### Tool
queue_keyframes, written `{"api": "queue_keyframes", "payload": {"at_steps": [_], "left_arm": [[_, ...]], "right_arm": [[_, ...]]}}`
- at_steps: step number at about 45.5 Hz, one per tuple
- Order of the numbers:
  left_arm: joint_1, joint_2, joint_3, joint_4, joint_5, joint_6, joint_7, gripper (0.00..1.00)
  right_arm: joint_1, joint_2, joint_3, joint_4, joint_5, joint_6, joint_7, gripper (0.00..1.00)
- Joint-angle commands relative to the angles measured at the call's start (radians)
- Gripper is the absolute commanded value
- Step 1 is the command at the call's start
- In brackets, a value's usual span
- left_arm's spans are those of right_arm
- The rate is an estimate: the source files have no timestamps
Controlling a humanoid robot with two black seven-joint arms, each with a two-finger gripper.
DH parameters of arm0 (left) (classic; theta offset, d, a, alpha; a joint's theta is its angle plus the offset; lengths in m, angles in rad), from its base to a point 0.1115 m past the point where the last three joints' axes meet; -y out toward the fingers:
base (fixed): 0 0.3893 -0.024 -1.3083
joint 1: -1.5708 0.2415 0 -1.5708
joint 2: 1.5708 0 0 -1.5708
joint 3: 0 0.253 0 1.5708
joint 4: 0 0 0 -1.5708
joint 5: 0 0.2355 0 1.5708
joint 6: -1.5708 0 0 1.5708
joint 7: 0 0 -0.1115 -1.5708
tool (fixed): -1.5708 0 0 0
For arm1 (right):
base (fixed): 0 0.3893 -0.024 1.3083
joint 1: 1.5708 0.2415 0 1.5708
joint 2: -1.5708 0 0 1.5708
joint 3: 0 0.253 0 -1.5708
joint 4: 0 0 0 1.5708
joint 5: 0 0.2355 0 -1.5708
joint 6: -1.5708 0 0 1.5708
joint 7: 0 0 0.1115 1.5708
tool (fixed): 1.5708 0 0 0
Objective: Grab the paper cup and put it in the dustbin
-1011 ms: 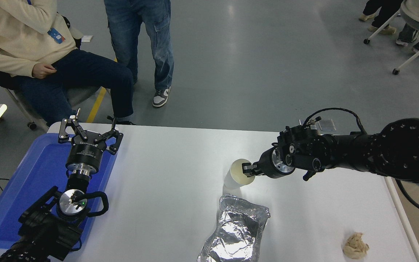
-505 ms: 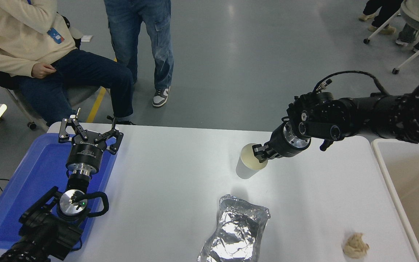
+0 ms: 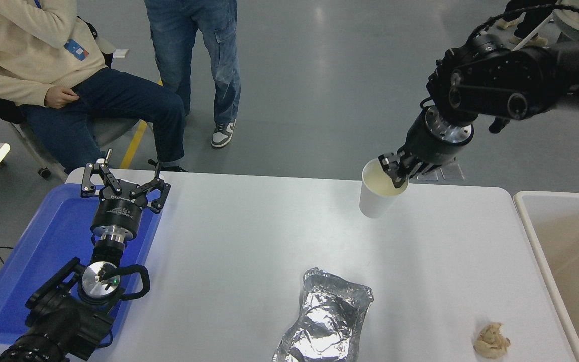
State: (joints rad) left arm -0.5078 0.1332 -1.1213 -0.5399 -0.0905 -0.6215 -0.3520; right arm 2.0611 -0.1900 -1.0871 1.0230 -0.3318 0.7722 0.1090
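The right gripper (image 3: pixel 394 173) now holds the cup (image 3: pixel 379 193) higher and farther right than half a second ago, lifted clear of the table (image 3: pixel 249 251) over its far edge. Its fingers (image 3: pixel 389 170) are clamped on the cup's right rim, one inside and one outside, and the cup hangs upright, slightly tilted. More of the bin (image 3: pixel 531 226) has come into view at the right edge, beside the table's right side, with its mouth open. Bare table lies between the cup and the bin. The foil pouch (image 3: pixel 327 319) at the near edge and the paper wad (image 3: pixel 491 340) at the near right corner have not moved. The left gripper (image 3: pixel 124 183) stays parked over the blue tray (image 3: pixel 33 261) at the left, fingers apart.
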Motion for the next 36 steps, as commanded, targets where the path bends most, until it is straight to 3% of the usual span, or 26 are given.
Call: {"api": "queue_keyframes", "payload": {"at_steps": [1, 27, 36], "left_arm": [[0.0, 0.0, 0.0, 0.0, 0.0, 0.0, -0.001, 1.0], [0.002, 0.0, -0.002, 0.001, 0.0, 0.002, -0.002, 1.0], [0.002, 0.0, -0.002, 0.002, -0.002, 0.002, -0.004, 1.0]], "right_arm": [[0.131, -0.051, -0.056, 0.055, -0.001, 0.013, 0.001, 0.0], [0.178, -0.068, -0.123, 0.075, -0.001, 0.013, 0.0, 0.0], [0.178, -0.164, -0.14, 0.075, -0.003, 0.013, 0.0, 0.0]]}}
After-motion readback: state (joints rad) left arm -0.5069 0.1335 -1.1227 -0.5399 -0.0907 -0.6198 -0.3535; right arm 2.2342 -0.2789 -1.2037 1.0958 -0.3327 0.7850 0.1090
